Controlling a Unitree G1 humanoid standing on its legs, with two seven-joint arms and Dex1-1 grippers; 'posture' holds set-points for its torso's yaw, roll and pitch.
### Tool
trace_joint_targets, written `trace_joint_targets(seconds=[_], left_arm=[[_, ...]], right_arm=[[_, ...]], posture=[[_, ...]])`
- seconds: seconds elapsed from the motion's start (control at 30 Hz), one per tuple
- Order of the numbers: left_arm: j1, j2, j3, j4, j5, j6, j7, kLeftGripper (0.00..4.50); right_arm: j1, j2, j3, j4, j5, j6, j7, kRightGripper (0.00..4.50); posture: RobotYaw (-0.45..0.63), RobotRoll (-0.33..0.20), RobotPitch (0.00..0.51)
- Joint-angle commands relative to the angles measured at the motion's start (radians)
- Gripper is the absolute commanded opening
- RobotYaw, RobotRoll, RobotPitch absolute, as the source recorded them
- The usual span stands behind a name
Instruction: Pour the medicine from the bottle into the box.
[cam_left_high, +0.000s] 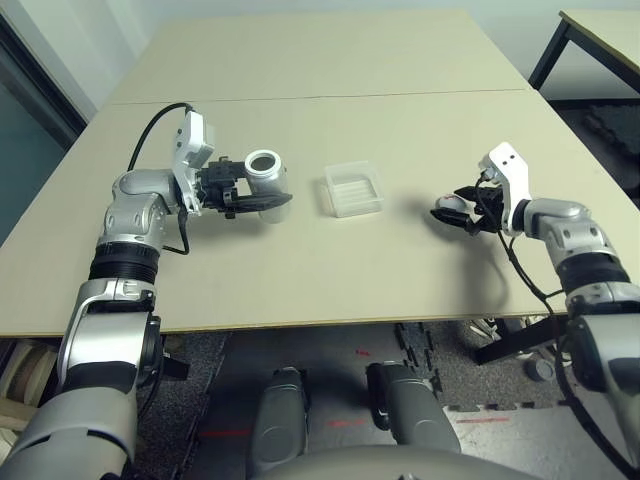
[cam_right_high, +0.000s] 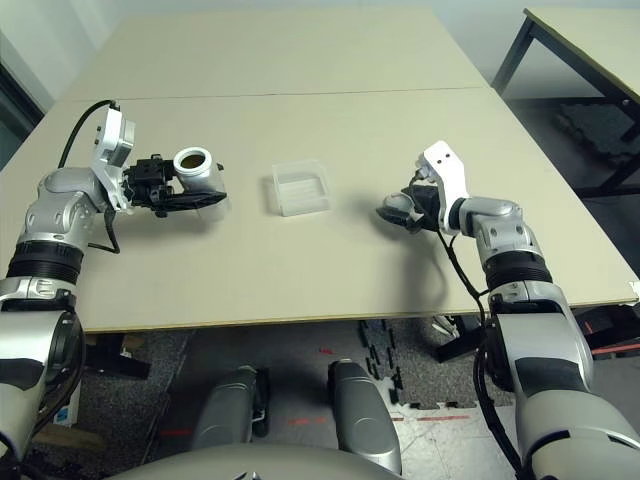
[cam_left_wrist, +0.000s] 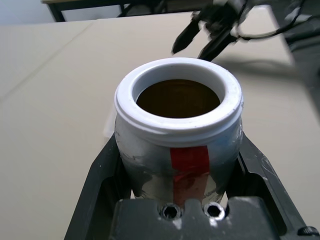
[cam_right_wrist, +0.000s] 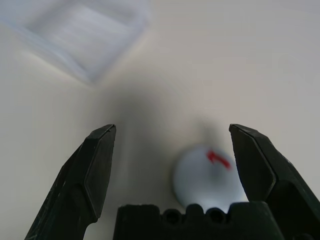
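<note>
My left gripper is shut on the bottle, a silvery cylinder with a red strip and a white open mouth. It holds it a little above the table, to the left of the box. The bottle's inside looks dark brown, and I cannot make out the medicine as a separate pill. The clear plastic box sits on the table's middle and looks empty. To its right, my right gripper is open, with the white red-marked cap lying on the table between its fingers.
A seam crosses the beige table behind the box. A second table with a dark leg stands at the far right. The table's front edge runs just below both forearms.
</note>
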Motion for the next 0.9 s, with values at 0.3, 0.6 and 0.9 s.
trace_joint_targets(seconds=[0.3,0.6,0.9], left_arm=[[-0.232,-0.105,-0.143,0.272,0.352,-0.374,0.437,2.64],[-0.431,-0.179,-0.474,0.47,0.817,-0.532,0.912,2.64],[-0.612,-0.264,-0.932,0.569,1.339,-0.563,1.405,2.64]], right_arm=[[-0.016,-0.019,0.029,-0.352,0.112,0.221,0.106,4.5],[0.004,-0.042,0.031,-0.437,0.15,0.276,0.109,4.5],[0.018,-0.061,0.025,-0.46,0.175,0.294,0.096,4.5]], posture=[[-0.09,0.0,0.11],[-0.11,0.0,0.105],[-0.14,0.0,0.098]])
